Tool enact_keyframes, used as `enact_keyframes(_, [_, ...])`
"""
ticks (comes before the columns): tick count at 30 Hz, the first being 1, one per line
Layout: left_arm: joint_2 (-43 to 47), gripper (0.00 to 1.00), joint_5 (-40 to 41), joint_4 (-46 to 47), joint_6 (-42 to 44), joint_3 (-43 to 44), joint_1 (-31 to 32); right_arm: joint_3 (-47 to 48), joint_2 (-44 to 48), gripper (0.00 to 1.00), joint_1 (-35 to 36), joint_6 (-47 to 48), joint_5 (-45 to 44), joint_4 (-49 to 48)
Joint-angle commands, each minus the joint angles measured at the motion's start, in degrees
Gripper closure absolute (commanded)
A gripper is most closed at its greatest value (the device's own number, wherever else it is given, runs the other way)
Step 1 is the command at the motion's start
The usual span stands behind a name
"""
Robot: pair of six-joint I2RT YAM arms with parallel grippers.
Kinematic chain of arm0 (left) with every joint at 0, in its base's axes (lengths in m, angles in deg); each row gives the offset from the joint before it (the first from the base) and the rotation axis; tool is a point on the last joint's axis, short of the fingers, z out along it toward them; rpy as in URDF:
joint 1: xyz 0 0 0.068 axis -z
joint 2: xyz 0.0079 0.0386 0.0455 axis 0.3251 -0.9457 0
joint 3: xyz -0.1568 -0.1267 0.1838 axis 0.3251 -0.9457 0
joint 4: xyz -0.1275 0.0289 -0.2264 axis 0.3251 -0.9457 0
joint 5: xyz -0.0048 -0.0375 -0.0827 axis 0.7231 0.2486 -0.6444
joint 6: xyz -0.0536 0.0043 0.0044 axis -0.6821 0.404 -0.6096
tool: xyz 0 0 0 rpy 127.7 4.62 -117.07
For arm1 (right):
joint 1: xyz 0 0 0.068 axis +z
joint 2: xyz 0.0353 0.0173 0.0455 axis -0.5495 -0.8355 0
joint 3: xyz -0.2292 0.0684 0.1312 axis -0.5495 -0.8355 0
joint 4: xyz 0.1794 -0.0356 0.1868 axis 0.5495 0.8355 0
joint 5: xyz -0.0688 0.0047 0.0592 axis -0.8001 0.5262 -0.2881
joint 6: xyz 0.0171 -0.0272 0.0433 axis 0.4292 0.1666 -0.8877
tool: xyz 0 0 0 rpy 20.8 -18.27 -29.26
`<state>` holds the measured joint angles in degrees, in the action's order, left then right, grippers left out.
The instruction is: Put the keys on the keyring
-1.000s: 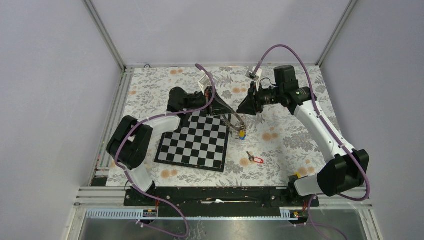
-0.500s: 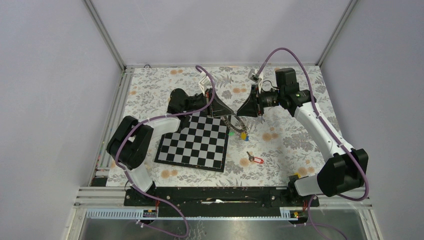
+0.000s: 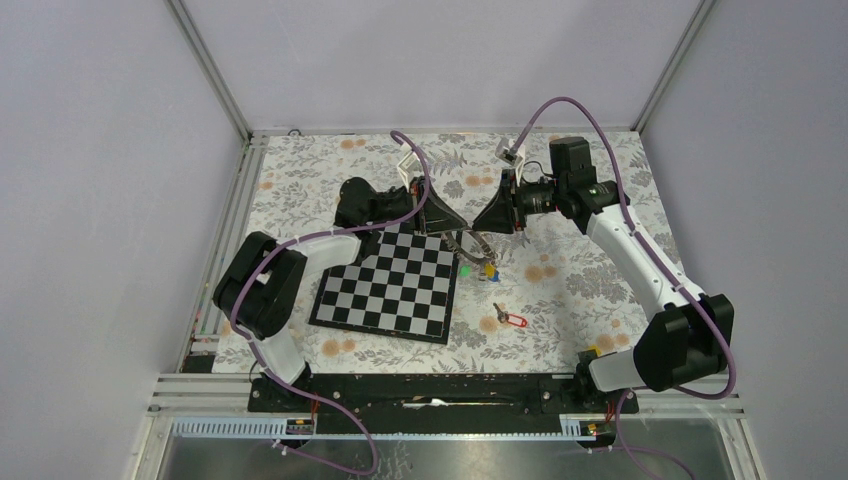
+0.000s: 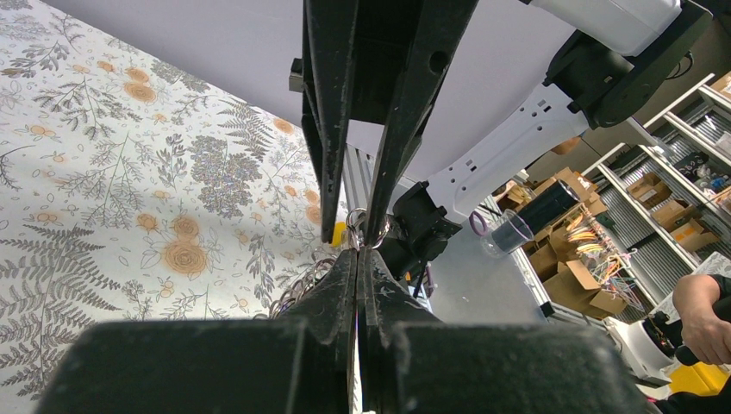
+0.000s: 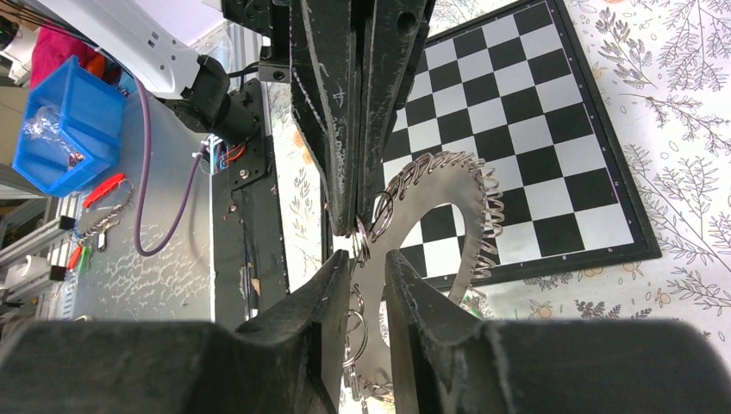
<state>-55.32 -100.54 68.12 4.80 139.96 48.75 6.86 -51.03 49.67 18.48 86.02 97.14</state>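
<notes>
Your left jaws are clamped shut on the keyring [image 5: 435, 177], which is held above the surface beside the chessboard [image 3: 390, 290]. Your right jaws straddle its rim, part-open; I can't tell if they grip. The ring is probably stiff, springy and slick, so pinch the flat coil. A red-tagged key [image 3: 510, 320] lies loose.

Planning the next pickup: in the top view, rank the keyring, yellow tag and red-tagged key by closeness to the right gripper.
1. keyring: at the right gripper, centre.
2. yellow tag: just below it in view.
3. red-tagged key: lowest, lying on the cloth.
</notes>
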Motion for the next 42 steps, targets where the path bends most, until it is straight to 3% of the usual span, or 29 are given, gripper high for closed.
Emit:
enact_keyframes(1, [1.88, 1.0, 0.41, 6.48, -0.63, -0.05, 0.28, -0.2, -0.36, 0.67, 0.03, -1.1, -0.35, -2.19])
enact_keyframes(4, [1.96, 1.0, 0.35, 6.62, -0.66, -0.14, 0.3, -0.14, -0.25, 0.69, 0.1, -1.17, -0.3, -2.25])
enact_keyframes(11, [1.86, 1.0, 0.44, 6.72, -0.56, 0.0, 0.37, -0.5, -0.16, 0.86, 0.1, -1.3, 3.2, -2.44])
enact_keyframes(17, [1.51, 1.0, 0.54, 6.72, -0.45, 0.08, 0.34, -1.06, -0.03, 0.89, 0.5, -1.16, 4.98, -2.37])
enact_keyframes(21, [1.24, 1.0, 0.64, 6.72, -0.29, 0.12, 0.37, -0.66, 0.08, 0.96, 0.71, -0.95, 5.12, -1.96])
enact_keyframes(26, [1.24, 1.0, -0.14, 5.17, 2.15, 0.19, 0.37, 1.8, 0.52, 1.0, 0.76, 1.34, 1.83, 1.23])
enact_keyframes(28, [1.71, 1.0, -1.05, 0.97, 5.75, 0.73, 0.32, 4.18, 0.49, 1.0, 1.12, 4.27, -2.19, 4.9])
enact_keyframes(29, [2.17, 0.95, -1.37, -2.36, 8.51, 1.3, 0.24, 5.48, 0.48, 1.0, 1.33, 5.89, -4.53, 7.05])
enact_keyframes(35, [4.78, 0.76, 0.62, -36.44, 33.3, 10.08, -0.34, 12.44, 0.78, 1.0, 5.21, 13.46, -18.25, 17.25])
enact_keyframes(42, [4.86, 0.69, 0.25, -40.8, 36.7, 13.54, -0.34, 16.55, 0.4, 1.0, 9.77, 18.36, -29.38, 21.35])
